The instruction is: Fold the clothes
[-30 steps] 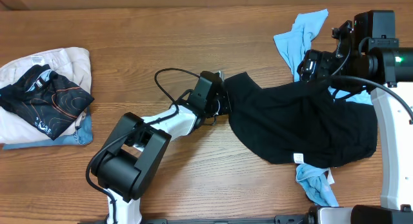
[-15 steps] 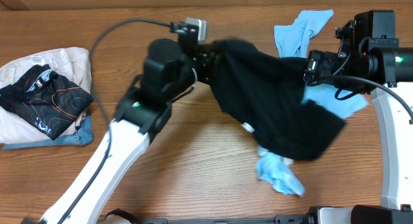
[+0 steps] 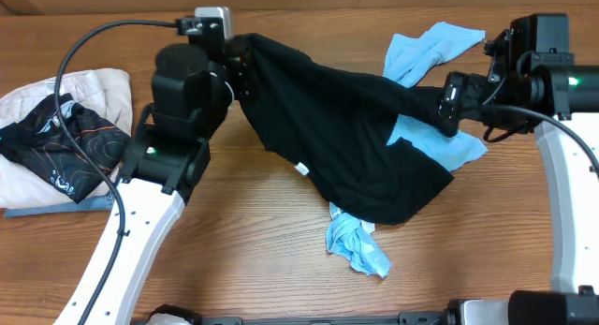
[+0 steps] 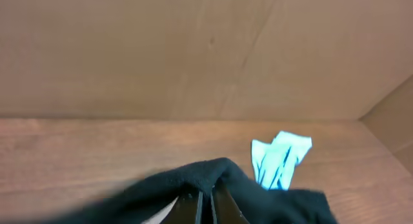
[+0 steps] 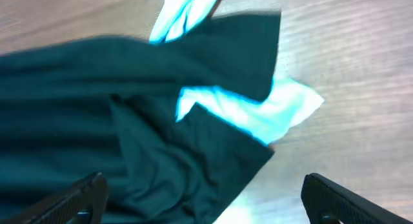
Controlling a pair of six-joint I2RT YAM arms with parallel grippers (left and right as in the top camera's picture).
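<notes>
We see the black shirt (image 3: pixel 356 128) raised at its far-left end and drawn across the middle of the tabletop (image 3: pixel 262 269), running from far left toward the right. The left fingers (image 4: pixel 189 210) are at the far edge, left of centre. They are pressed together and clamped on a fold of the shirt, and in the left wrist view the dark cloth humps over their tips. The shirt's other end reaches the right fingers (image 5: pixel 332 198) at the right side of the tabletop. In the right wrist view those fingers stand wide apart, with the shirt lying below and between them. We cannot tell whether they touch it. A small white tag (image 3: pixel 301 169) shows on the shirt's near-left edge.

A light blue cloth (image 3: pixel 432 44) lies partly under the shirt. It shows at the far right beside the right fingers, again on their near side, and as a crumpled bunch at the shirt's near edge around the middle of the tabletop. We cannot tell whether these are one piece or several.

At the left edge, well apart from the shirt, sits a pile of clothes (image 3: pixel 61 142). It has a cream piece underneath, a black piece with thin orange and white lines on top, and a strip of blue at its near side.
</notes>
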